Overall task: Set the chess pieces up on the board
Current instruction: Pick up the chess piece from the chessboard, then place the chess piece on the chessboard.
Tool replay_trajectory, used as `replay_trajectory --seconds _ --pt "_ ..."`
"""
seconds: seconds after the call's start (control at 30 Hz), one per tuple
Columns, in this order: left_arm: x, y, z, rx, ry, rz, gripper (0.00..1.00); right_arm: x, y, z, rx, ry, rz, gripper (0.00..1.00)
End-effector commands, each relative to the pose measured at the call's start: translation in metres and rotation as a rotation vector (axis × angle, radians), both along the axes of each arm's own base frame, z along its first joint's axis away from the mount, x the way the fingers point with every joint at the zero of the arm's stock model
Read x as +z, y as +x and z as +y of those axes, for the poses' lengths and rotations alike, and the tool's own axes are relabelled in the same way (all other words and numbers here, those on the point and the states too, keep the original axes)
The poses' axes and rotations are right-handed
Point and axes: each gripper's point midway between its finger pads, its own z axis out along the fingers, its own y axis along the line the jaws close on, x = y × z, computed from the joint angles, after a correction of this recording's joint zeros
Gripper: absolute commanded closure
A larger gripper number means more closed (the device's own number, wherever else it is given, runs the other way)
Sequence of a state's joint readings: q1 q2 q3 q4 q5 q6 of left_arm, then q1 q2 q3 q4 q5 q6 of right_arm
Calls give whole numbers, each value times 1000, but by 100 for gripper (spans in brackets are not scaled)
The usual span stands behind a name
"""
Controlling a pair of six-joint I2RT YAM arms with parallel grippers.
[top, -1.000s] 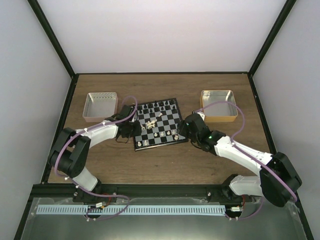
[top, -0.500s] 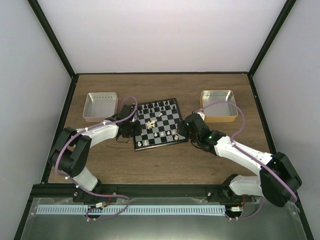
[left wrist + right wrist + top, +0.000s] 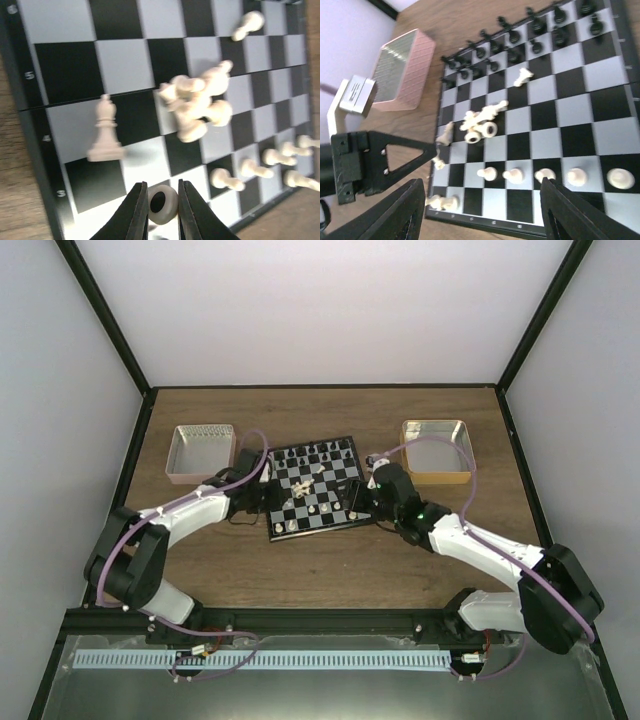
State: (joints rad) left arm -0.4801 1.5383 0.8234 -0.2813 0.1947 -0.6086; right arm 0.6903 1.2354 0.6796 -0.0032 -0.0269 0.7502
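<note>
Working remotely, I have the left gripper [image 3: 163, 192] pinching one cream piece [image 3: 162, 206] between nearly closed fingers at the board's [image 3: 318, 488] left edge. The other chess pieces [image 3: 197, 105] lie heaped mid-board. The right gripper [image 3: 482, 187] gapes wide and holds nothing. Its wrist view adds black figures [image 3: 530, 30] ranked along the far edge.

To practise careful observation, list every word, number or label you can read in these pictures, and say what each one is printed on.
"6": on the dark border of the board, left wrist view, at the picture's top edge.
"5": same border.
"4": same border.
"3": same border, somewhat blurred.
Small marks on the board's border in the right wrist view: too blurred to read.
Top view: nothing large enough to read.
</note>
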Motion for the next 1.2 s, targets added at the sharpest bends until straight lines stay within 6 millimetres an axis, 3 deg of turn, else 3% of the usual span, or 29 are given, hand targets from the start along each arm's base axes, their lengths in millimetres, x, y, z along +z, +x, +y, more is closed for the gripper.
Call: replay_trajectory --seconds 0.0,0.3,0.47,0.83,1.17 --pt "34 2 -23 -14 -171 -35 88 25 -10 29 170 132 -85 35" --pt "81 -4 -55 13 -488 7 88 26 -19 66 271 227 -35 36" --pt "103 -6 -60 10 -571 0 88 17 -14 77 255 221 17 42" --pt "109 -10 -64 3 -612 17 88 28 -8 90 285 258 -5 46" --pt "104 -13 -64 4 -616 37 88 31 -2 94 279 281 -13 71"
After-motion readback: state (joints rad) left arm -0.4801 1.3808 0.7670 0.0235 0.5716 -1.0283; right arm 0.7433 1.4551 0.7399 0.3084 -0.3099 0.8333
